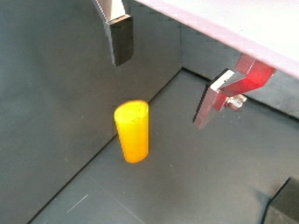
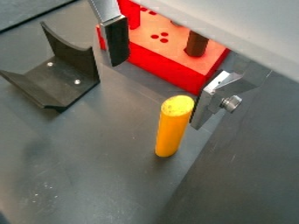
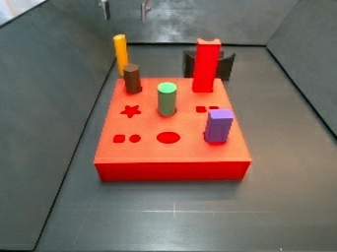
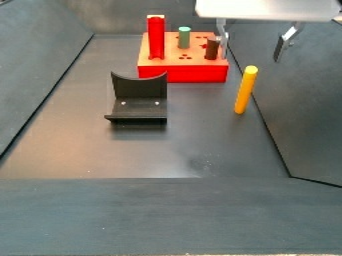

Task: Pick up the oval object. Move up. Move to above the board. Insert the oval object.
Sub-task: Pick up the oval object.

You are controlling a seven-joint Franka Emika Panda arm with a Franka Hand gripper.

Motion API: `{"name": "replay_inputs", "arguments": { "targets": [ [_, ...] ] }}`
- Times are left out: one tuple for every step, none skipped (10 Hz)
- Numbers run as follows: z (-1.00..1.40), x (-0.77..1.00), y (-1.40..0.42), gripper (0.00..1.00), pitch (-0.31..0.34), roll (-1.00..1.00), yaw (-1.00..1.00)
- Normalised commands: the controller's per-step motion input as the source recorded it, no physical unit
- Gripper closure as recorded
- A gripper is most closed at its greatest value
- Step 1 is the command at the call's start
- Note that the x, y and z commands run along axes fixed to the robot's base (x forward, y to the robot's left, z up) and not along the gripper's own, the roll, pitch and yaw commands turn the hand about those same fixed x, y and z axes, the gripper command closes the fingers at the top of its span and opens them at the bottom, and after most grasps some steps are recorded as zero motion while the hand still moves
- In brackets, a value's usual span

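The oval object is a slim yellow-orange peg (image 2: 172, 127) standing upright on the dark floor beside the board, apart from it. It also shows in a wrist view (image 1: 132, 131) and in both side views (image 3: 120, 49) (image 4: 246, 90). The board (image 3: 184, 159) is a flat red slab with cut-out holes; it also shows in a wrist view (image 2: 176, 68) and a side view (image 4: 181, 72). My gripper (image 2: 163, 74) is open and empty, hovering above the peg with its fingers (image 2: 114, 39) spread wide and clear of the peg's top. It also shows in a side view (image 4: 254, 45).
On the board stand a brown cylinder (image 3: 133, 77), a green cylinder (image 3: 168, 98), a tall red block (image 3: 207, 61) and a purple block (image 3: 219, 125). The fixture (image 4: 136, 97) stands on the floor near the board. Dark walls enclose the floor.
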Motion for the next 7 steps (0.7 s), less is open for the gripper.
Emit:
{"name": "replay_inputs", "arguments": {
  "targets": [
    [-0.40,0.00,-0.02,0.00,-0.116,-0.17,-0.20],
    [-0.41,0.00,0.00,0.00,-0.079,-0.21,-0.25],
    [-0.37,0.00,0.00,0.00,-0.080,-0.26,-0.32],
    [-0.45,0.00,0.00,0.00,-0.063,-0.31,-0.38],
    [-0.42,0.00,0.00,0.00,-0.076,-0.33,-0.35],
    [-0.42,0.00,0.00,0.00,-0.080,-0.33,-0.28],
    [-0.45,-0.02,-0.06,0.00,-0.066,-0.26,-0.22]
  ]
}}
